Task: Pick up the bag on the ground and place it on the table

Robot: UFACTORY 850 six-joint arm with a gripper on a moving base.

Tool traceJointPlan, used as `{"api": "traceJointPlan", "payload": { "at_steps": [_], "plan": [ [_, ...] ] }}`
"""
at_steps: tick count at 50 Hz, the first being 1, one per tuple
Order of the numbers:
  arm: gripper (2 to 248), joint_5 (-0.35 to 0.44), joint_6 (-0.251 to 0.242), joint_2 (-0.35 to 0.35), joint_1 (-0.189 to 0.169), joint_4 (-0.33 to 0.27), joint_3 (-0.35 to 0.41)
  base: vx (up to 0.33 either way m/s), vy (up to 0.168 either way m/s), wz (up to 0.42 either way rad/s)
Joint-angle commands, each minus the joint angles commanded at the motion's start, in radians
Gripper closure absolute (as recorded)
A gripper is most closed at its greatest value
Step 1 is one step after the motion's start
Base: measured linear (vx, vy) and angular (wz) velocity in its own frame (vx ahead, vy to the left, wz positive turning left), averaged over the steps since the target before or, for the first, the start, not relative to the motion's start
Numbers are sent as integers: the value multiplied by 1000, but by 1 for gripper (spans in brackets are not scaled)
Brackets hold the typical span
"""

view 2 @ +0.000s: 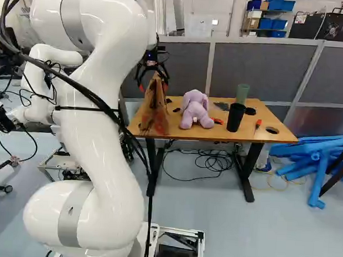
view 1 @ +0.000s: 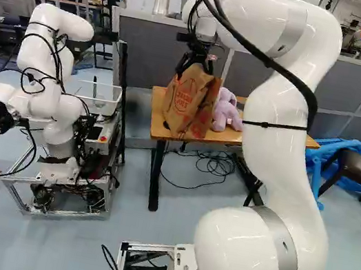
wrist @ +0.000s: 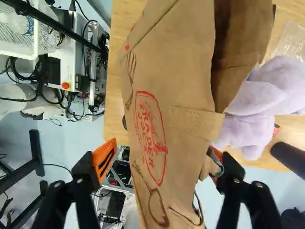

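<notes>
Standing on the table (view 1: pixel 230 138), the bag (view 1: pixel 185 101) is beside the toy (view 1: pixel 225 113) in the left base view. In the right base view, the gripper (view 2: pixel 154 84) is at the bag's top; the black cup (view 2: pixel 235 117) is to the right of the toy. In the wrist view, its fingers are spread around the bag, ungripped, one pad (wrist: pixel 104 157) clear of the paper

Glossy white arm (view 1: pixel 276 145) with rounded joints (view 1: pixel 236 257), grey bands (view 1: pixel 281 244), black cables (view 1: pixel 276 66), black tool (view 2: pixel 154 84), orange pads (wrist: pixel 102 157)
</notes>
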Motion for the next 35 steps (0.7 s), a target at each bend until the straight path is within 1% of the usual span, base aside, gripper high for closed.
{"api": "traceJointPlan", "payload": {
  "at_steps": [1, 5, 6, 35],
  "plan": [
    [12, 0, 0, 2, 0, 0, 0, 0, 0, 0],
    [12, 0, 0, 11, 0, 0, -1, 0, 0, 0],
    [3, 0, 0, 13, 0, 0, -1, 0, 0, 0],
    [3, 0, 0, 74, 0, 0, -9, 0, 0, 0]
  ]
}}
